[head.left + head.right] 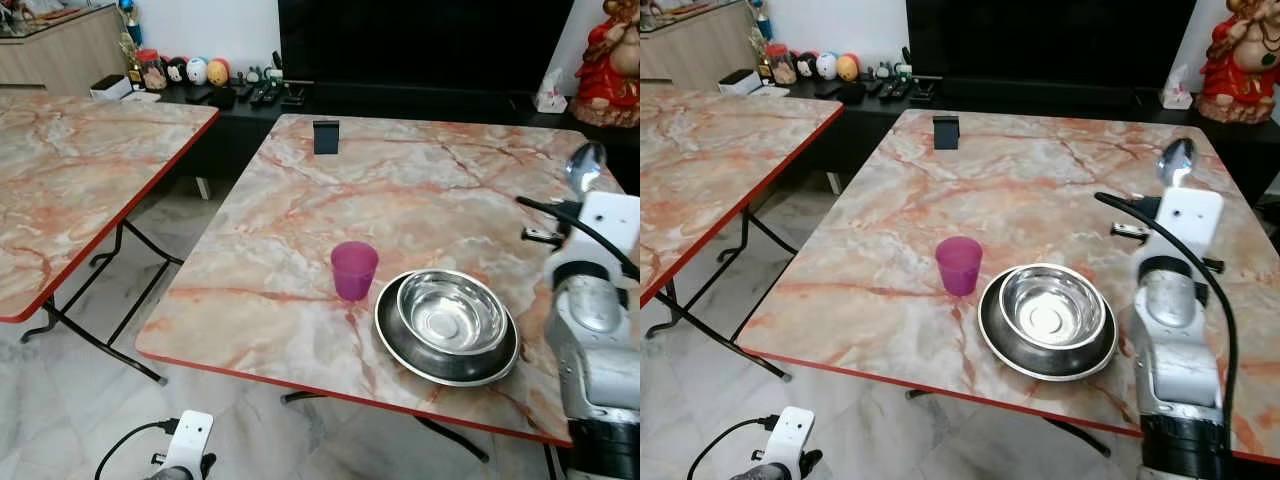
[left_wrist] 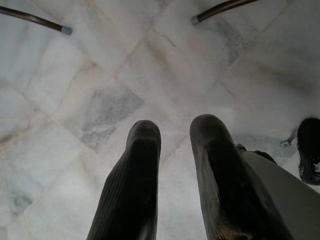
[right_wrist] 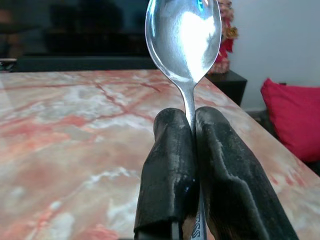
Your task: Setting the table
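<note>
A steel bowl (image 1: 452, 312) rests in a dark steel plate (image 1: 395, 337) near the front edge of the marble table (image 1: 400, 190). A purple plastic cup (image 1: 353, 270) stands upright just left of them. My right gripper (image 3: 192, 117) is shut on a steel spoon (image 3: 184, 35), whose bowl sticks up past the fingertips; the spoon (image 1: 585, 166) is held above the table's right side, right of the plate. My left gripper (image 2: 175, 132) hangs low over the floor with its fingers a little apart, nothing between them.
A second marble table (image 1: 70, 170) stands to the left, with a floor gap between. A small dark block (image 1: 326, 136) sits at the far edge of my table. Behind are a black TV unit (image 1: 420, 50) with knick-knacks and a red figurine (image 1: 608, 60).
</note>
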### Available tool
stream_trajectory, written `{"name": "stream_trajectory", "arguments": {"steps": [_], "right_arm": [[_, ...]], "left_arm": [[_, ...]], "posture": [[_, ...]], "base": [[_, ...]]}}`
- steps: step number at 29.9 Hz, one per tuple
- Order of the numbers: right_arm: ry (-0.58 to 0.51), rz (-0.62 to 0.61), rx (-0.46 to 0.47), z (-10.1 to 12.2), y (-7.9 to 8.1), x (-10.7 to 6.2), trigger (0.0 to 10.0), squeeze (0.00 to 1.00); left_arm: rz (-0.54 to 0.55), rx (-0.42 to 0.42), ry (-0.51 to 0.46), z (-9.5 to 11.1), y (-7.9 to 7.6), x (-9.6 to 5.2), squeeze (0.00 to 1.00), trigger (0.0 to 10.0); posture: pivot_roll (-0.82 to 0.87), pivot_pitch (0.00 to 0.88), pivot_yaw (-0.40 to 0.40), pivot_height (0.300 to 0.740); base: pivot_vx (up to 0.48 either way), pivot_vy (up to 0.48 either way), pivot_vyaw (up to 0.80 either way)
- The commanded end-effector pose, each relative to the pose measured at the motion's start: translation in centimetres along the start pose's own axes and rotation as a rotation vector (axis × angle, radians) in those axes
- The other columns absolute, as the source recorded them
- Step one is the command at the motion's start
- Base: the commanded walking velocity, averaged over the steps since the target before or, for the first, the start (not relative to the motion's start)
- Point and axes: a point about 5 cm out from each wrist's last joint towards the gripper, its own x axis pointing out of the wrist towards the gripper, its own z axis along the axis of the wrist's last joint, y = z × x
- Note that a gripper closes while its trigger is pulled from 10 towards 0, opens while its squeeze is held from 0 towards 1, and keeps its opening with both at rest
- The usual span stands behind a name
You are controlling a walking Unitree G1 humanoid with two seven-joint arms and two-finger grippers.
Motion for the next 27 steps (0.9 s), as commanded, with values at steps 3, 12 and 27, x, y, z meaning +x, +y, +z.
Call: {"name": "stream_trajectory", "arguments": {"steps": [3, 12, 27], "right_arm": [[0.01, -0.015, 0.051, -1.0, -0.4, -0.1, 10.0, 0.0], [0.306, -0.028, -0.111, -4.8, -2.4, -1.4, 10.0, 0.0], [0.476, 0.075, -0.093, -6.2, -2.6, -3.4, 10.0, 0.0]], "left_arm": [[-0.004, -0.01, 0.006, -0.2, 0.1, 0.0, 0.0, 10.0], [-0.003, -0.011, 0.009, -0.2, 0.0, 0.0, 0.0, 10.0], [-0.011, 0.0, 0.013, -0.1, 0.1, 0.0, 0.0, 10.0]], "posture": [[-0.03, 0.0, 0.026, 0.727], [-0.03, 0.0, 0.029, 0.727], [-0.05, 0.0, 0.041, 0.727]], "base": [[0.0, 0.0, 0.0], [0.0, 0.0, 0.0], [0.0, 0.0, 0.0]]}}
